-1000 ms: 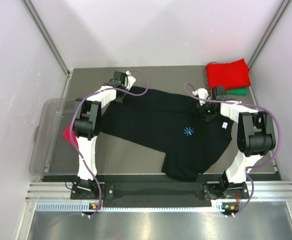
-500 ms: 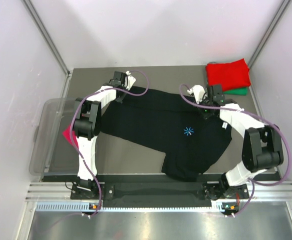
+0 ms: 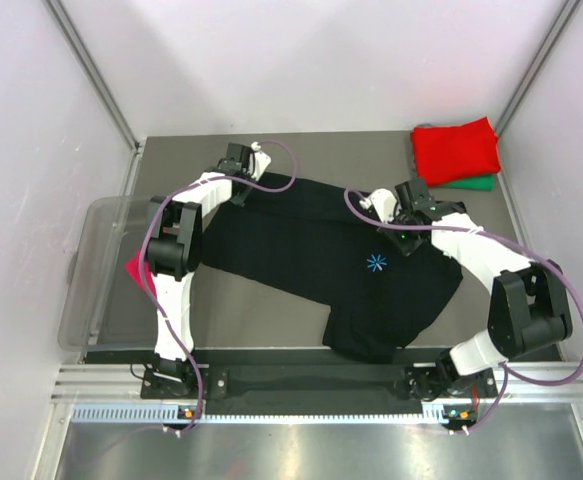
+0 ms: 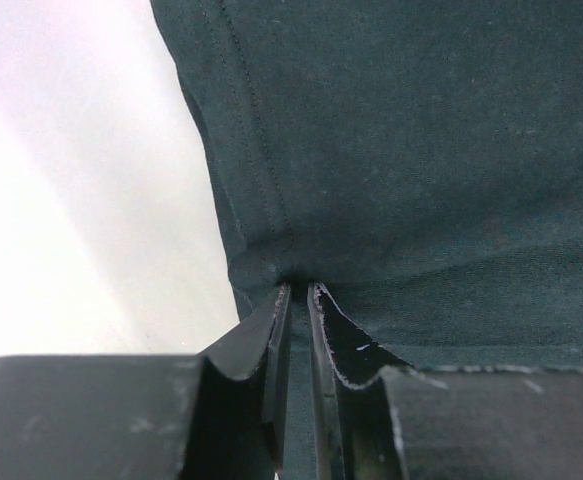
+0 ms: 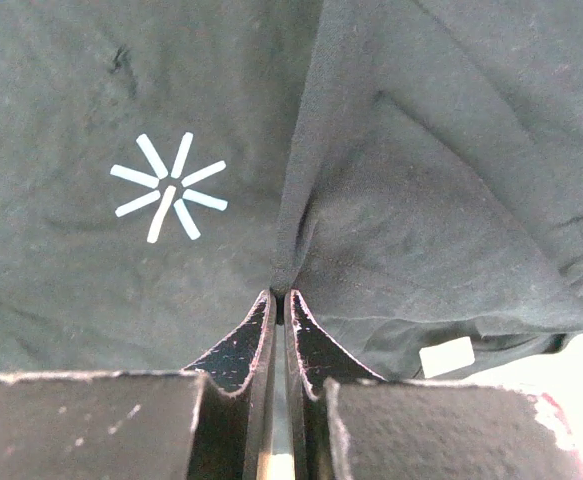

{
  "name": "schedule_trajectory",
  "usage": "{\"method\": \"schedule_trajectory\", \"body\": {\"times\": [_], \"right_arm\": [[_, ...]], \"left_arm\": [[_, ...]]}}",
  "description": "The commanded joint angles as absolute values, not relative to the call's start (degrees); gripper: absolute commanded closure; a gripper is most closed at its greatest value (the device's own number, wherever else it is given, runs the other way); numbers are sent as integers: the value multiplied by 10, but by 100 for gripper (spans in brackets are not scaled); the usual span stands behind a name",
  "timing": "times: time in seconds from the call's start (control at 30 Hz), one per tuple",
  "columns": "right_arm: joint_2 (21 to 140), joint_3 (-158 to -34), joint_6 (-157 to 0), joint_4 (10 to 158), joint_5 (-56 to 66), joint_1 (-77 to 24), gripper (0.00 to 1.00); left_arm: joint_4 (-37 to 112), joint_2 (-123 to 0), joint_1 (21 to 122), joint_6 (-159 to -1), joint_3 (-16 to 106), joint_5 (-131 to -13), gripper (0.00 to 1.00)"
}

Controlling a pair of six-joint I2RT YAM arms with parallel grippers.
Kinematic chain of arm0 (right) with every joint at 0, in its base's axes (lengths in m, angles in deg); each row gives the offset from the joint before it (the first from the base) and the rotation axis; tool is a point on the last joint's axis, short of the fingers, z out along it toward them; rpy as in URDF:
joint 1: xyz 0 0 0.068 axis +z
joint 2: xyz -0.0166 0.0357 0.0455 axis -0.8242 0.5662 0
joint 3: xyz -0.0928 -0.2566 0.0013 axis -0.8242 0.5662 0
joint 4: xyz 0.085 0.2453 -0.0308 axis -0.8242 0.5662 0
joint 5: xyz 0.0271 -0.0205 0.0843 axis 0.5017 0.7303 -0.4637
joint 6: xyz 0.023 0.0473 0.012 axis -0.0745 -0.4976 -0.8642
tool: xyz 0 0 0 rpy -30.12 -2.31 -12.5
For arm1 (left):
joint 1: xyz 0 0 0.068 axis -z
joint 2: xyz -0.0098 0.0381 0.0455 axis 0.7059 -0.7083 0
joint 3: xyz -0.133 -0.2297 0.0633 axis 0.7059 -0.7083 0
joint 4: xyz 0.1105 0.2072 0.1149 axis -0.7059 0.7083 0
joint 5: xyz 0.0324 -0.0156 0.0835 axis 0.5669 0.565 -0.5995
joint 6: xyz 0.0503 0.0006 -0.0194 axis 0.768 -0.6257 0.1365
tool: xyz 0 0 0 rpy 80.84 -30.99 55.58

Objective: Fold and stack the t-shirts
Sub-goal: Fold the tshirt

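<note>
**A:** From above, where does everything lie?

**B:** The black shirt (image 3: 301, 240) sprawls unfolded across the middle of the bench (image 3: 266, 312), with one lobe reaching the near edge. A red shirt (image 3: 456, 148) sits folded in the far right corner on top of a green shirt (image 3: 479, 182). A magenta shirt (image 3: 139, 270) shows inside the clear bin (image 3: 86, 295) at the left edge.

**A:** And the arms?

**B:** The left gripper (image 3: 241, 195) is at the shirt's far left end. The right gripper (image 3: 399, 238) is lifting a pinch of the cloth just beyond the starburst (image 3: 376, 263).

**A:** What about the left wrist view?

**B:** The jaws are nearly pressed together, pinching the stitched hem right at the shirt's edge.

**A:** And the right wrist?

**B:** The jaws are pressed together on a raised ridge of black cloth. The starburst lies to one side and a white label (image 5: 446, 356) to the other.

**A:** So which step is this?

**B:** I'd say it's the start of the black shirt's fold: the left end is gripped and nothing is folded yet. The next move calls for both arms to lift and pull apart evenly, so the cloth goes taut and flat without slipping from either pinch.
</note>
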State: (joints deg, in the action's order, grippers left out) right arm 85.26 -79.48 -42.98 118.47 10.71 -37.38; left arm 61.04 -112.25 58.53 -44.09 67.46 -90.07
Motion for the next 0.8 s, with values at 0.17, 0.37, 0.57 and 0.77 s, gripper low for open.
{"method": "schedule_trajectory", "body": {"times": [0.17,0.37,0.57,0.77], "right_arm": [[858,-862,-445,1272,129,-356,98],[920,-928,-449,1289,115,-353,97],[1090,-1133,-497,1432,41,-357,99],[1179,-1241,-508,1506,-104,-366,65]], "left_arm": [[619,-1105,582,-447,658,-889,82],[620,-1108,582,-446,660,-890,82],[620,-1108,582,-445,659,-892,82],[617,-1106,582,-441,653,-895,82]]}}
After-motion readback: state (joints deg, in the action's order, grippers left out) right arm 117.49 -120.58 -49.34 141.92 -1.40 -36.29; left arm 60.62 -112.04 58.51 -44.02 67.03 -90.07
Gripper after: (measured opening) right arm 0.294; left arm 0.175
